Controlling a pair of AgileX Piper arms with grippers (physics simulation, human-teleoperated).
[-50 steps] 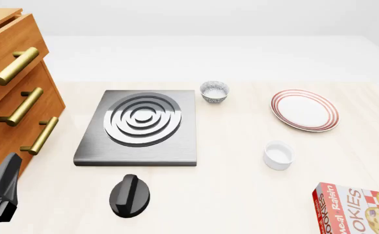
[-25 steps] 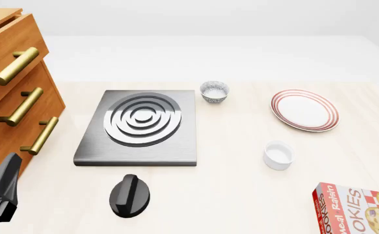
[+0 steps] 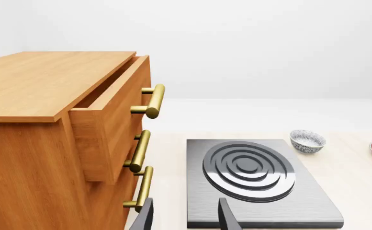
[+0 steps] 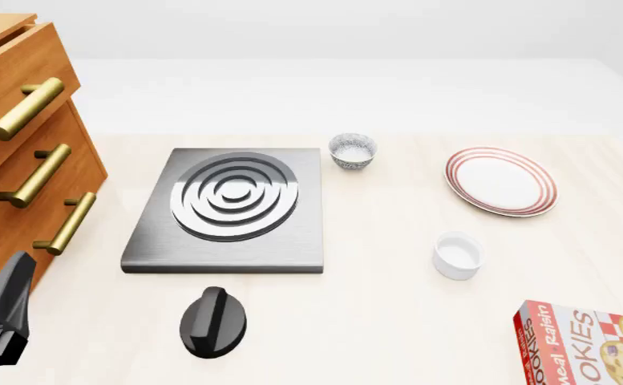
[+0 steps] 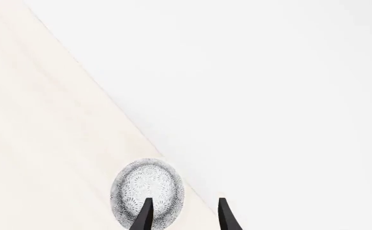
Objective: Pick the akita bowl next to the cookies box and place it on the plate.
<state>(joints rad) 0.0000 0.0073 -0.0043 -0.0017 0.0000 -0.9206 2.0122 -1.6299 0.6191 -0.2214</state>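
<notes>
In the right wrist view an akita bowl [image 5: 144, 184], grey-and-white patterned, sits on the table close to its edge. My right gripper [image 5: 184, 215] hangs open above it, one finger over the bowl and the other beside it. The cookies box [image 4: 587, 343] lies at the front right corner of the front view, where neither this bowl nor the right gripper shows. The red-ringed plate [image 4: 500, 180] rests at the right. A twin akita bowl [image 4: 352, 151] stands beside the stove slab. My left gripper [image 4: 14, 277] is open at the front left, holding nothing.
A grey slab with silver rings [image 4: 225, 210] lies mid-table, with a black knob [image 4: 212, 321] in front of it. A plain white cup [image 4: 458, 255] stands between plate and box. A wooden drawer chest [image 4: 22, 160] with brass handles fills the left side, its top drawer slightly out.
</notes>
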